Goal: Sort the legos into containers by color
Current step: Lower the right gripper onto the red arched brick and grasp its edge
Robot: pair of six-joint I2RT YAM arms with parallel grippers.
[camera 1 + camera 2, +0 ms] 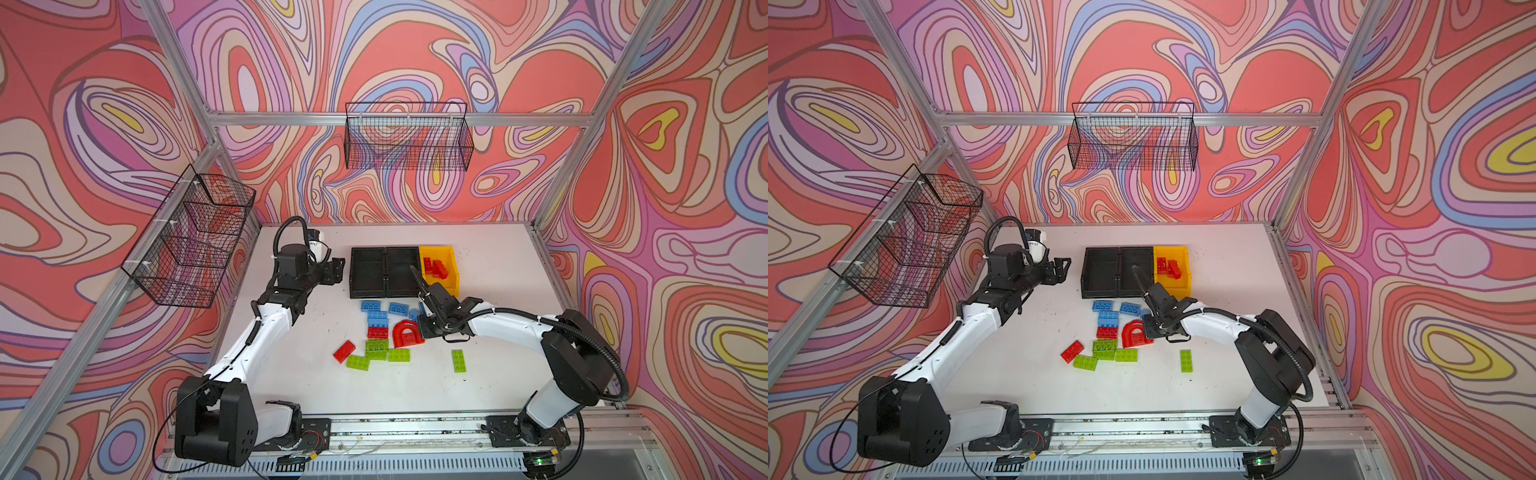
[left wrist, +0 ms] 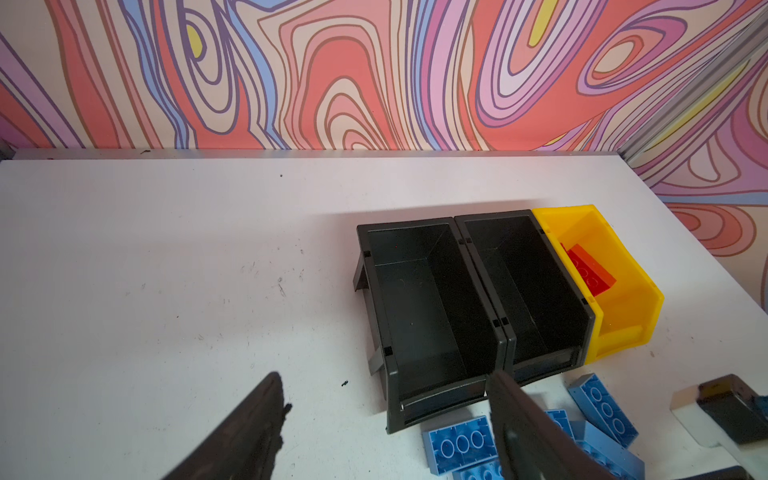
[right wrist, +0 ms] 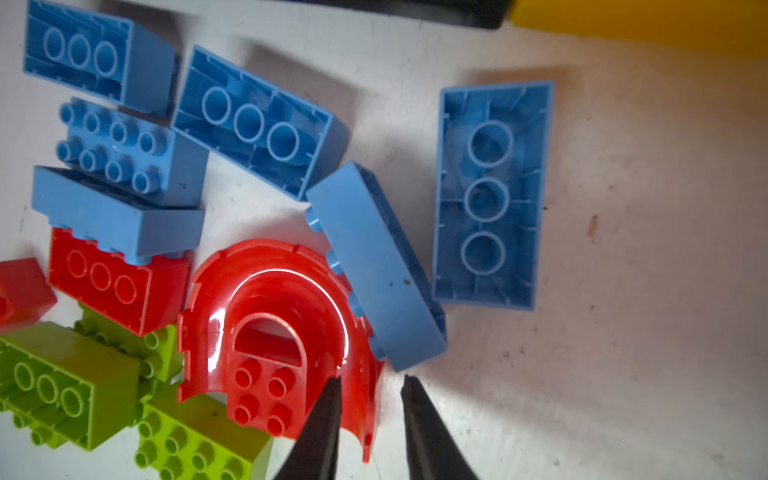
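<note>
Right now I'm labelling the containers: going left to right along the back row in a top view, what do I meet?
left gripper → left black bin → middle black bin → yellow bin, holding red legos.

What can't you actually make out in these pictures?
- Right tool: in the right wrist view its tips straddle the rim of the red arch; whether they pinch it is unclear.
- Red bricks in the yellow bin: piled and too small to count in a top view.
- Blue bricks: partly covered by the right arm in both top views.
</note>
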